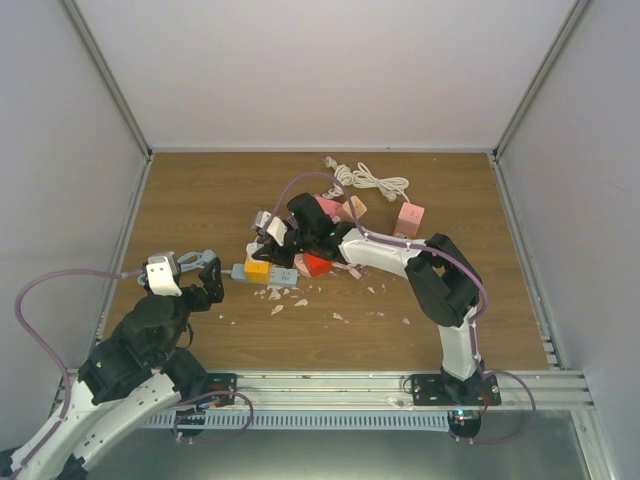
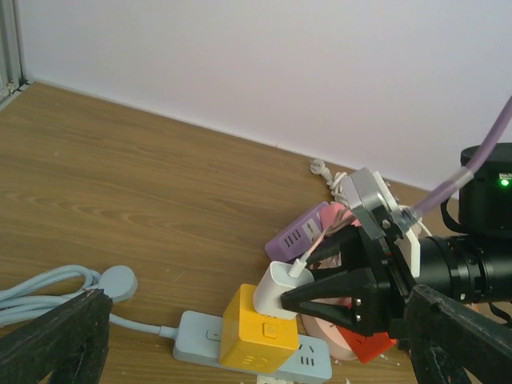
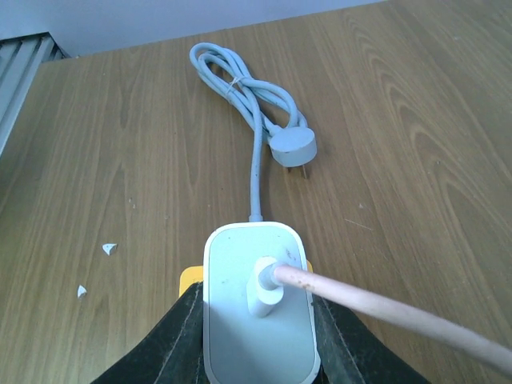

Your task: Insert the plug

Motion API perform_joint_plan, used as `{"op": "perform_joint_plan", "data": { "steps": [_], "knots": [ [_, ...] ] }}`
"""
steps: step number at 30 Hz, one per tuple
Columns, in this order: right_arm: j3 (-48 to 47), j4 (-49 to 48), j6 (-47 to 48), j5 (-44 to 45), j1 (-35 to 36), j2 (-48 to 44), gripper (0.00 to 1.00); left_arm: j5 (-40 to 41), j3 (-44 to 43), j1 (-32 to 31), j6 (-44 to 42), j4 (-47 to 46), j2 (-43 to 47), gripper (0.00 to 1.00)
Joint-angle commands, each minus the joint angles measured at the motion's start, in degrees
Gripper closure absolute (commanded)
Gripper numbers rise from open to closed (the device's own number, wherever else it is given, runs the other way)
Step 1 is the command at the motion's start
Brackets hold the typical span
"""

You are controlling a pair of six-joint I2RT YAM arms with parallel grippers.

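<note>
A white charger plug (image 2: 284, 292) with a pink cable (image 3: 384, 308) stands on top of the yellow socket cube (image 2: 260, 332), leaning slightly; its prongs are hidden. The cube sits on a light blue power strip (image 2: 200, 340). My right gripper (image 1: 265, 245) is shut on the plug (image 3: 256, 308), with a black finger (image 3: 172, 344) on each side. My left gripper (image 1: 207, 275) is open and empty, left of the strip and apart from it. In its own view, it (image 2: 256, 320) frames the cube from a distance.
The strip's blue cable coil (image 3: 248, 88) and wall plug (image 3: 292, 148) lie left of the strip. A purple strip (image 2: 300, 234), a red cube (image 1: 317, 264), a pink cube (image 1: 410, 218) and a white cable (image 1: 370, 180) lie behind and to the right. White crumbs (image 1: 300, 300) are scattered in front.
</note>
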State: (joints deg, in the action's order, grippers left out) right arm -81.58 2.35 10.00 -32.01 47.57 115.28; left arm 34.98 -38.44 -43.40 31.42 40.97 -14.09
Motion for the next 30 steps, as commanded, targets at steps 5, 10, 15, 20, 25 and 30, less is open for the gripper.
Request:
{"op": "perform_joint_plan", "data": {
  "steps": [5,10,15,20,25,30],
  "knots": [
    [7.15,3.39,6.39,10.28,1.71,0.14,1.0,0.38,0.55,0.15,-0.31,-3.25,-0.41,0.01],
    [7.4,6.15,8.23,11.0,1.91,0.86,0.99,0.38,0.55,0.15,-0.24,-3.2,-0.56,0.01],
    [7.65,8.37,9.86,12.27,1.91,1.22,0.99,0.42,0.55,0.15,-0.24,-3.26,-0.59,0.01],
    [8.87,8.48,10.37,13.21,2.08,1.98,0.99,0.45,0.55,0.16,-0.23,-3.24,-0.68,0.01],
    [10.05,8.79,10.72,17.39,2.59,3.2,1.0,0.45,0.54,0.15,-0.22,-3.14,-0.56,0.01],
    [10.61,9.95,11.16,22.0,3.47,4.43,0.99,0.5,0.55,0.15,-0.22,-3.13,-0.61,0.01]
  ]
}}
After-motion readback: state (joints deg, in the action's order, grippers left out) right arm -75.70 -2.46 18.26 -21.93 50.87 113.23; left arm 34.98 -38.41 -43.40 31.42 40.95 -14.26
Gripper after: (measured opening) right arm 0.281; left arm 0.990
